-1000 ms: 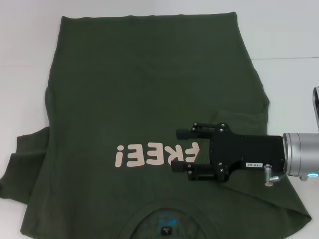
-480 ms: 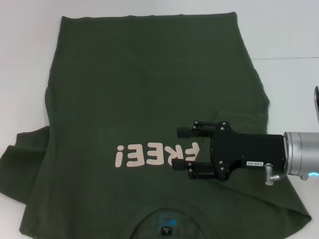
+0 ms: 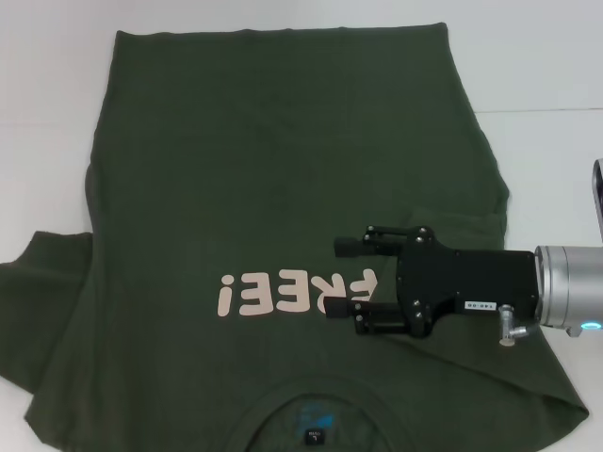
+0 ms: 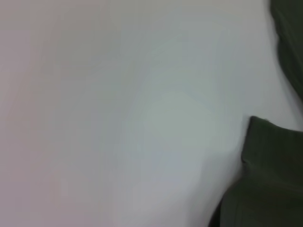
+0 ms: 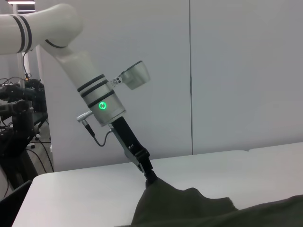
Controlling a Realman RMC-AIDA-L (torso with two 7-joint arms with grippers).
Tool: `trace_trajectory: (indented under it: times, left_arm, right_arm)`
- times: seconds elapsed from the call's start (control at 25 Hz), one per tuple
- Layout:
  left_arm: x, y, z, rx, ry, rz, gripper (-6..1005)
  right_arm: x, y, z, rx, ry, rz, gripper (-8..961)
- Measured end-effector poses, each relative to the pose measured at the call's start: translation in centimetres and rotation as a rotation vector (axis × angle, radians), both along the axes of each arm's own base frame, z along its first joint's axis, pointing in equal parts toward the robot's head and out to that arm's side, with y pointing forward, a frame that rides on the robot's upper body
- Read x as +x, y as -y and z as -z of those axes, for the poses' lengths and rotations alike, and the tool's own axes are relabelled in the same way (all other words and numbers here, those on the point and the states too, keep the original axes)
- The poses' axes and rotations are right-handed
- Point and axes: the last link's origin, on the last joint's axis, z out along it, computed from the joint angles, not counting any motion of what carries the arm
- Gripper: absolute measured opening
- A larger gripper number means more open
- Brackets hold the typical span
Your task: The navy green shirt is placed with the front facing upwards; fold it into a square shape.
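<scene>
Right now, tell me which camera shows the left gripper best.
The right wrist view: it shows the left gripper from the side, its tip pinching the raised sleeve edge of the navy green shirt. The head view shows the shifted sleeve; the left gripper is out of frame. The left wrist view shows table and cloth only.

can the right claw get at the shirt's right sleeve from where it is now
Probably yes. The right claw hangs open over the shirt beside the lettering, and nothing lies between it and the right sleeve. The left claw grips the opposite sleeve, far off.
</scene>
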Motion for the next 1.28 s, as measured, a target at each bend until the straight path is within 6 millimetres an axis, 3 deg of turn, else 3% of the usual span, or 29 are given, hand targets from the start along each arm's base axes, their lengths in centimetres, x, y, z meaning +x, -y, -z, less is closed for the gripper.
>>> trace_trajectory:
  times: [0.96,1.28]
  left_arm:
    - [-0.4,-0.8,-2.0,0.107,-0.046,0.004,0]
    - [1.5,-0.8,-1.8,0.067,-0.024,0.041,0]
  right_arm:
    - [-0.2,-0.5,0.0,0.013,0.010,0.002,766]
    - [-0.1,-0.6,0.1,0.015,0.014,0.009,765]
